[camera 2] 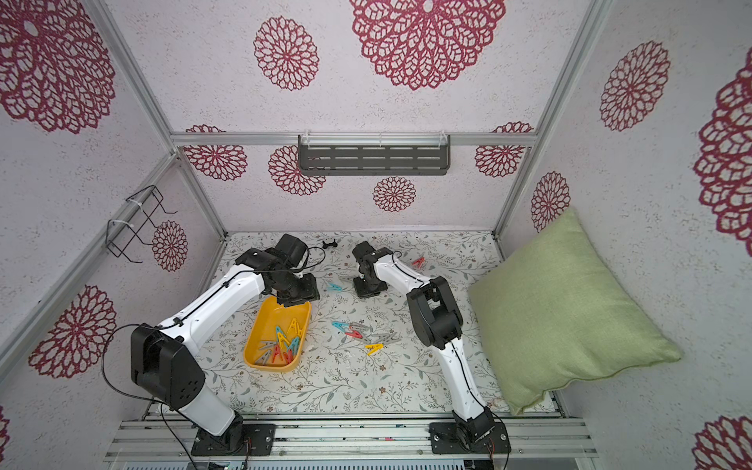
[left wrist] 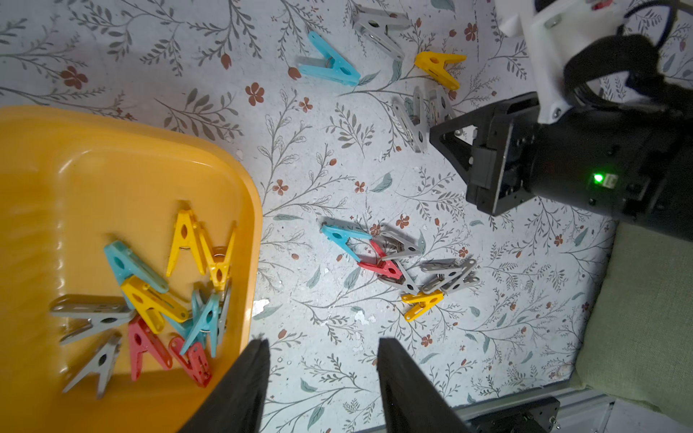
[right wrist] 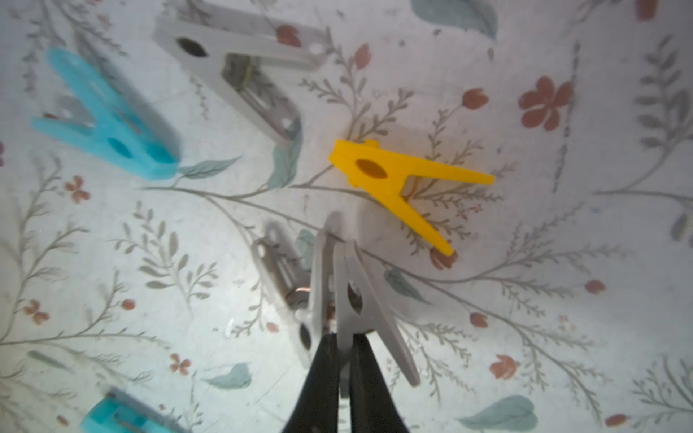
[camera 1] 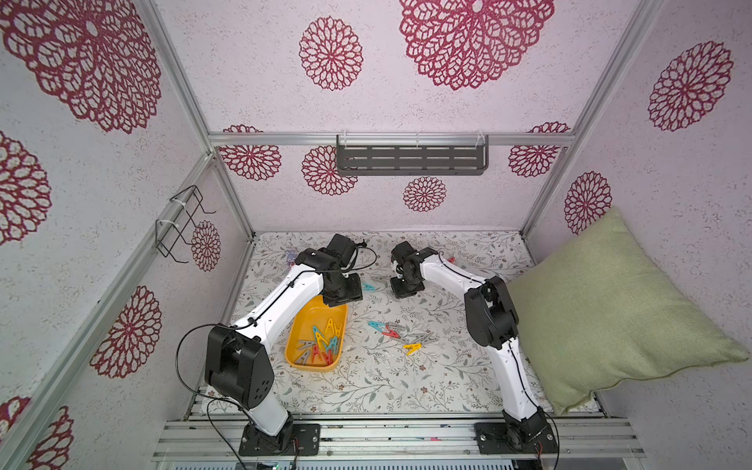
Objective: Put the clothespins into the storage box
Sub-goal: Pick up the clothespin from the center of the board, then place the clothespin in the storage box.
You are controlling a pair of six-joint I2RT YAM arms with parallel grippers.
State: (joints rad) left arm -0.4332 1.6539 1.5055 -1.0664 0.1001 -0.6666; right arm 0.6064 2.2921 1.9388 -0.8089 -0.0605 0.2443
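Low over the floral cloth, right claw tight on a grey clothespin; left claw agape.

Overall light: bright, soft and even across the cell in both top views; shadows are faint.
Shadows: short, soft-edged ones beside the clothespins on the floral cloth in the left wrist view.
Glare: a white sheen on the glossy wall of the storage box; a green status light blooms.
Right wrist view: a bright pool mid-frame with dim corners. The yellow clothespin is sharp and the teal clothespin is about as clear. The grey clothespin and the fingers of the right gripper are soft.
Edges: the wide-angle lens splays the aluminium rails in the top views.
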